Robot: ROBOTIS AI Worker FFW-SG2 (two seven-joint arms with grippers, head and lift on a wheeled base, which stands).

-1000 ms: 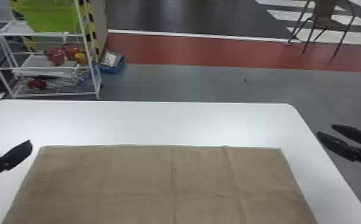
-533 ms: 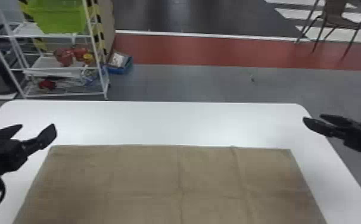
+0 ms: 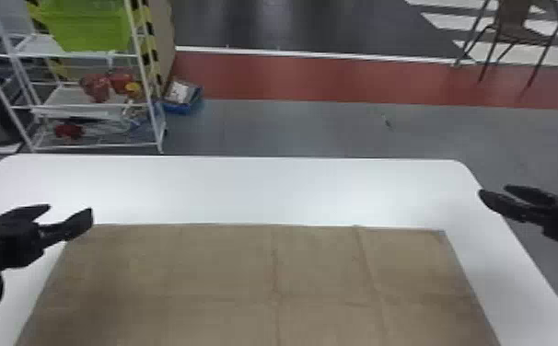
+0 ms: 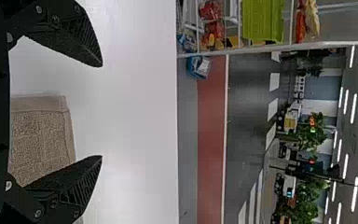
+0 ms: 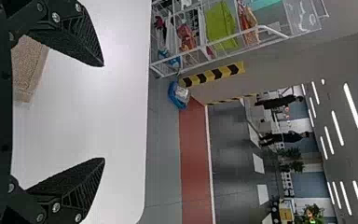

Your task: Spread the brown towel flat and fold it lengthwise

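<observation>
So both my arms have just swung inward and away from me a bit: the left gripper [image 3: 70, 212] now hangs by the towel's far left corner, the right gripper [image 3: 493, 190] is out past the far right one, near the table's edge. The brown towel [image 3: 218, 267] hasn't budged, lying flat on the white table [image 3: 264, 188] with just a few creases. Spreading looks pretty much done imo, folding hasn't started. Both grippers are spread wide with nothing in them. Towel's nearer me than the right one, so that arm probably needs to come in and down.
</observation>
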